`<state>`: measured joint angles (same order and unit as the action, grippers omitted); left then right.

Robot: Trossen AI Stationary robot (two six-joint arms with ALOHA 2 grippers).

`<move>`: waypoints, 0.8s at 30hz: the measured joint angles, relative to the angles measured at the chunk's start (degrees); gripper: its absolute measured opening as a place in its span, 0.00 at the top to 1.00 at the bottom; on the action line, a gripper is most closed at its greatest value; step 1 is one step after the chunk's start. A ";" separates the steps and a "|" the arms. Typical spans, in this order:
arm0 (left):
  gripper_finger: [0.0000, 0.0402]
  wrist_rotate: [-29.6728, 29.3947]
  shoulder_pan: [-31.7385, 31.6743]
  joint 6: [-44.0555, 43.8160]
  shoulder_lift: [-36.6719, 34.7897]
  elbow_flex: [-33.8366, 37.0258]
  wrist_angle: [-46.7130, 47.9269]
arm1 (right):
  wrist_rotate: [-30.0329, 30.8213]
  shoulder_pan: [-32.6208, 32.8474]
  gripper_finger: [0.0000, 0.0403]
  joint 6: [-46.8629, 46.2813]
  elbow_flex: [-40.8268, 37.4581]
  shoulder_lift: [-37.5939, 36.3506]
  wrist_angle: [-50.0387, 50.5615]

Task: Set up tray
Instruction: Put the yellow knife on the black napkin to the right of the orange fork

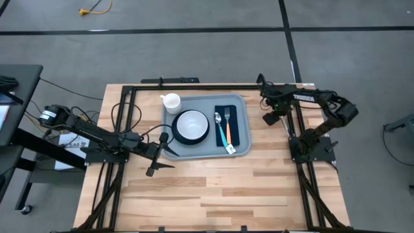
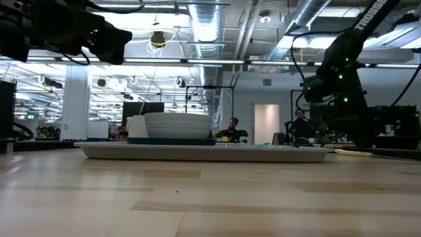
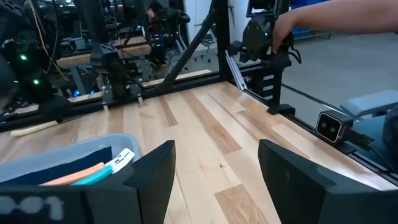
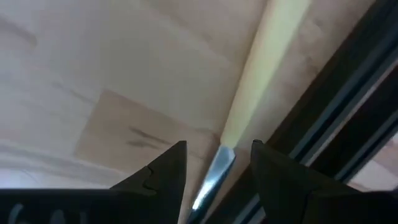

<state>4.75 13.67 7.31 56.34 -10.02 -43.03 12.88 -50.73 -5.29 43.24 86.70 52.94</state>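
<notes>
Grey-blue tray, upper centre of the high view, long axis running left-right across the frame. Left gripper at its lower-left corner, fingers wide apart, empty. Right gripper upper right, partly parted around a yellow-handled utensil.

Grey-blue tray, navy napkin, white bowl.

- Robotics lab in an open industrial hall.
- Bare ceiling ducts and strip lights overhead.
- Polished concrete floor marked with dark tape lines.
- Wooden table framed by black metal rails.
- People seated at distant workstations.
</notes>
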 joint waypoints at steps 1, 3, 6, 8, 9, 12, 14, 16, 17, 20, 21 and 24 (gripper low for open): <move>0.45 -0.02 0.00 0.00 0.00 0.00 0.00 | 0.85 0.40 0.58 0.37 0.00 0.52 0.36; 0.45 0.00 0.00 0.16 0.00 0.00 -0.04 | 2.01 0.86 0.58 0.34 0.00 1.19 0.10; 0.45 -0.02 0.00 0.20 0.00 0.00 -0.04 | 3.82 1.14 0.58 0.09 0.02 1.97 -0.85; 0.45 -0.02 0.00 0.32 0.00 0.00 -0.10 | 4.35 1.13 0.58 -0.48 0.04 2.33 -1.70; 0.45 -0.01 0.00 0.38 0.00 0.00 -0.17 | 4.62 1.15 0.58 -0.70 0.04 2.57 -1.91; 0.45 -0.02 0.00 0.40 0.00 0.00 -0.21 | 5.16 1.15 0.58 -1.61 0.04 2.64 -2.36; 0.45 -0.04 0.00 0.40 0.00 0.00 -0.22 | 5.29 1.15 0.58 -2.47 0.04 2.64 -3.28; 0.45 -0.14 0.00 0.40 0.00 0.00 -0.22 | 5.30 1.15 0.58 -3.20 0.04 2.64 -3.99; 0.45 -0.50 0.00 0.40 0.00 0.00 -0.24 | 5.32 1.15 0.58 -3.45 0.04 2.64 -4.43; 0.45 -0.91 0.00 0.42 0.00 0.00 -0.28 | 5.45 1.15 0.58 -3.75 0.04 2.64 -4.69; 0.45 -0.91 0.00 0.42 0.00 0.00 -0.28 | 5.47 1.15 0.58 -3.77 0.04 2.64 -4.69; 0.45 -0.91 0.00 0.42 0.00 0.00 -0.56 | 5.63 1.15 0.58 -3.92 0.04 2.64 -4.70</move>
<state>3.84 13.67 7.73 56.34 -10.02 -43.58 18.51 -49.58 -9.21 43.29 89.34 48.24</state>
